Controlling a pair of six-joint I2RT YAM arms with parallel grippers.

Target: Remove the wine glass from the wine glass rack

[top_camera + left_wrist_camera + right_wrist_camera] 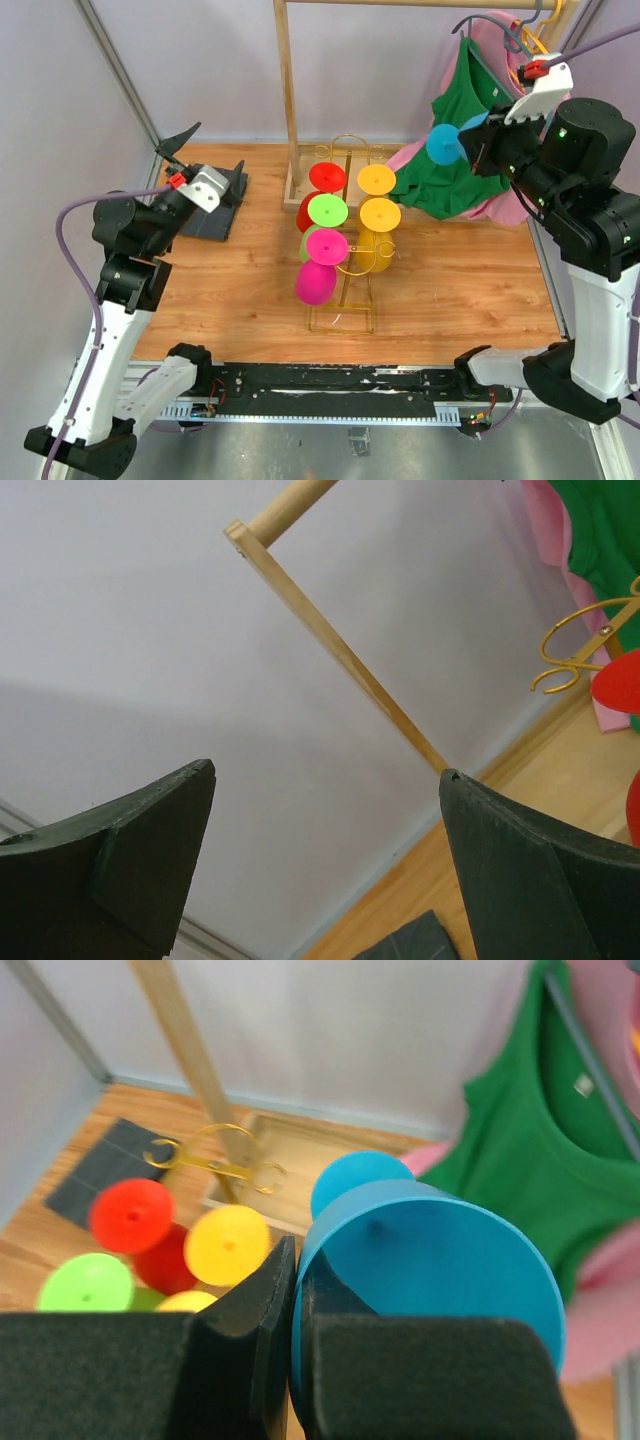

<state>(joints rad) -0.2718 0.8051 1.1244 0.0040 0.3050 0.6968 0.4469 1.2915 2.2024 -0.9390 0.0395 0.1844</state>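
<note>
**Right of the wine glass rack [345,300]: blue wine glass [443,143] held aloft**

My right end effector [297,1260] clamps it, off the rack. My left end effector [328,775], left of the rack, stands wide apart and empty.

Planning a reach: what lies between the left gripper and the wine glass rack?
Bare tabletop and the wooden rail's upright, seen in the top view.

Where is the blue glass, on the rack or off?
Off: the right gripper holds the blue glass aloft, away from the rack.
</note>
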